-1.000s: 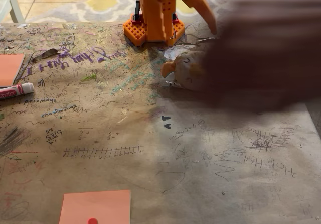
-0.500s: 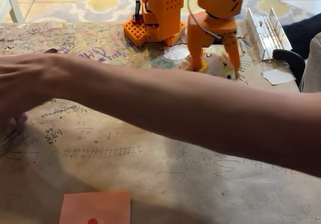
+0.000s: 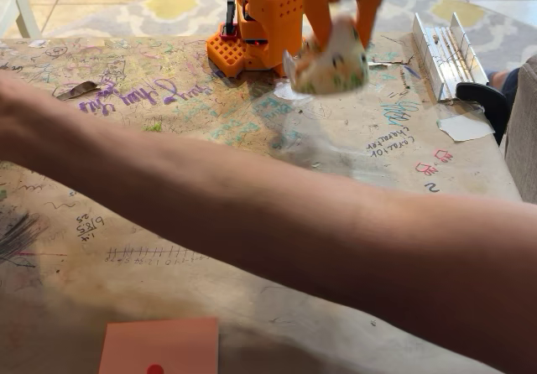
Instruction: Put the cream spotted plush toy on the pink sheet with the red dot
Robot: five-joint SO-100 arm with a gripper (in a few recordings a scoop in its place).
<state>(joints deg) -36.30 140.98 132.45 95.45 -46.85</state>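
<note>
The cream spotted plush toy (image 3: 331, 64) hangs in the air above the back of the table, blurred, with green and orange spots showing. My orange gripper (image 3: 337, 34) is shut on it from above, one finger on each side. The pink sheet with the red dot (image 3: 159, 347) lies at the front edge of the table, left of centre, its dot at the bottom edge. A person's bare forearm (image 3: 277, 223) stretches across the table from right to left between the toy and that sheet.
The arm's orange base (image 3: 252, 43) stands at the back centre. A white ridged block (image 3: 440, 43) and a black object (image 3: 478, 97) sit at the back right. The brown paper table cover (image 3: 168, 122) is covered in scribbles.
My gripper has shut on the plush toy and lifted it off the table. The person's forearm has sunk lower in the picture, baring the scribbled table at the back.
</note>
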